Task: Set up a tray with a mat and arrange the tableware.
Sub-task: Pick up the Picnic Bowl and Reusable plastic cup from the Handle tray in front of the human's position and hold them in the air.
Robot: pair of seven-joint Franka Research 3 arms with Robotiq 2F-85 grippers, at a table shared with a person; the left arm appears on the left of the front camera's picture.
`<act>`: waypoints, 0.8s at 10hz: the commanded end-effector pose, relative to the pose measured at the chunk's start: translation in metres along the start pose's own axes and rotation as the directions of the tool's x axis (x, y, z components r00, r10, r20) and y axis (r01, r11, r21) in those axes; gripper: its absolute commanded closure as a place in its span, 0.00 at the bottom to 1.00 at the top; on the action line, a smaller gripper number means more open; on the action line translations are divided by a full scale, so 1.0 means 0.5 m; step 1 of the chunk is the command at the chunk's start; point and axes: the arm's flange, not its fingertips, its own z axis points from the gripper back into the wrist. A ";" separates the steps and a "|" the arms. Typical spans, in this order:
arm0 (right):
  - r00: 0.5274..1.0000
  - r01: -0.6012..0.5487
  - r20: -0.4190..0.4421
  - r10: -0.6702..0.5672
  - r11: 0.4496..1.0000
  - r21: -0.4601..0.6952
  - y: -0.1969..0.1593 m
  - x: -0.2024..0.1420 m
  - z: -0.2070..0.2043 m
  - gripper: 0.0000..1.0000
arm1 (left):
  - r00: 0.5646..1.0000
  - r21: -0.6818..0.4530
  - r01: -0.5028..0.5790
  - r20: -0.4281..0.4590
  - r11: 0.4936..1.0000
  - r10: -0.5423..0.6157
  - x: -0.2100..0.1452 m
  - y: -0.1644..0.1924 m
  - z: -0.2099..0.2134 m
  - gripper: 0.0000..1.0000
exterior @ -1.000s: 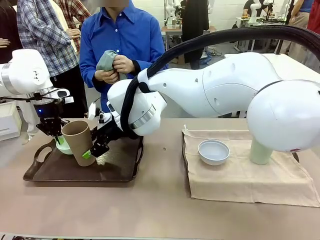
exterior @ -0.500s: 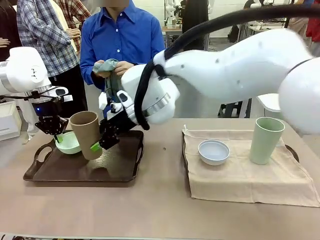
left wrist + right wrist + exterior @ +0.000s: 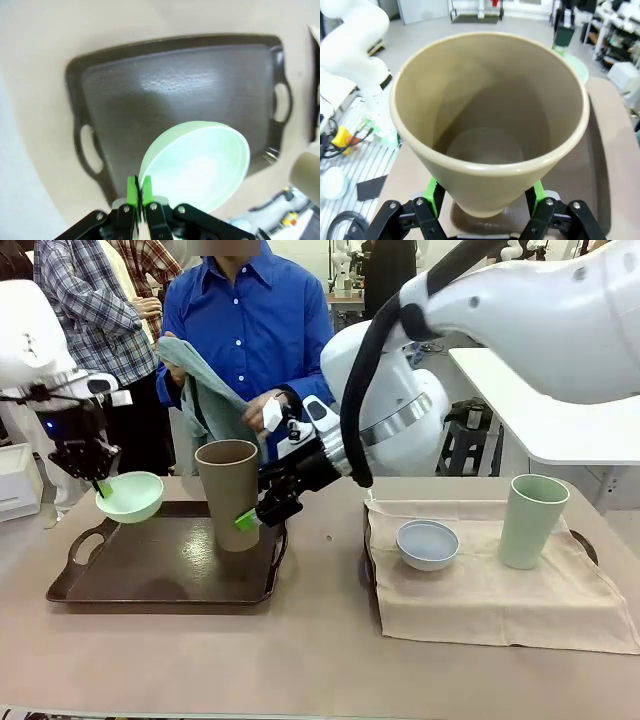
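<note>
left fingers (image 3: 103, 487) pinch mint bowl (image 3: 130, 497) rim; right fingers (image 3: 250, 518) clamp tan cup (image 3: 228, 494).

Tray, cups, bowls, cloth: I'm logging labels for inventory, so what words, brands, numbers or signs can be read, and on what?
None can be read.
Tan cup: plain.
Green cup: plain.
Mint bowl: plain.
White bowl: plain.
Tray: no marking.
Cloth: no print.
Background clutter: too small and blurred to read.

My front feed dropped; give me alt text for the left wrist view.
The left gripper pinches the rim of the mint green bowl, holding it above the dark tray, which sits on the tan table.
</note>
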 end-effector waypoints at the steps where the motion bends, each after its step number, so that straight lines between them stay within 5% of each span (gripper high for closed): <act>1: 0.999 -0.041 -0.001 0.041 0.999 -0.031 0.075 0.015 0.028 1.00 | 1.000 0.018 0.006 0.026 1.000 -0.007 -0.056 -0.035 0.042 1.00; 4: 0.999 -0.035 -0.018 0.035 0.999 -0.021 0.056 0.032 0.033 1.00 | 0.999 -0.007 -0.028 -0.021 1.000 0.028 -0.090 -0.045 0.068 1.00; 8: 0.999 -0.035 -0.018 0.035 0.999 -0.021 0.056 0.032 0.033 1.00 | 0.999 0.003 0.012 0.032 1.000 -0.012 -0.068 -0.043 0.084 1.00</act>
